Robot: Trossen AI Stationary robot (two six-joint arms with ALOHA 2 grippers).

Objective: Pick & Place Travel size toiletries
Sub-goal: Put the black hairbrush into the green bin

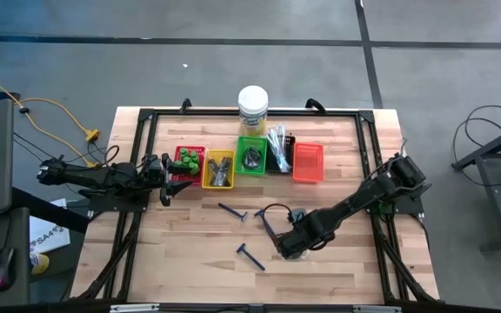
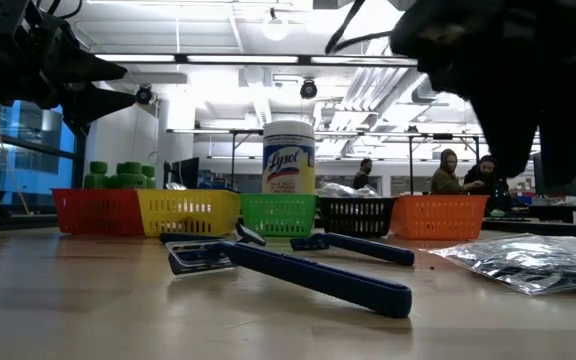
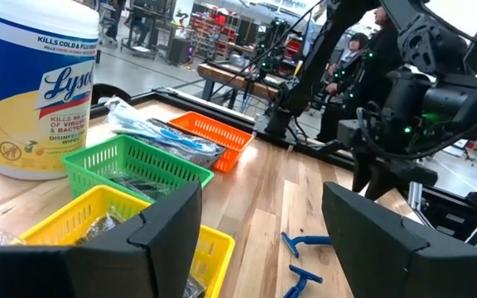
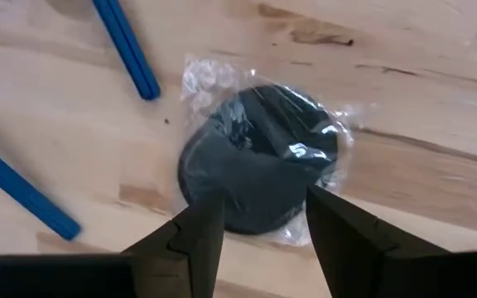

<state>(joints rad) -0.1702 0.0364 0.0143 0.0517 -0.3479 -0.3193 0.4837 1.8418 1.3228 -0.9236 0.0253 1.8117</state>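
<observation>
Meanwhile green pots [image 1: 188, 157] fill the red tray [image 1: 200, 149]; right claw [image 4: 263, 217] open over bundle [image 4: 259, 157].

Probably a robotics lab: benches [image 3: 222, 79], ceiling strip lights [image 2: 268, 60], seated people [image 2: 448, 172].

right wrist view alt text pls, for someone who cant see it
The right gripper hangs with its two dark fingers open just above a dark round bundle in crinkled clear wrap, lying on the wooden table. Two blue razor handles lie on the wood beside it.
</observation>
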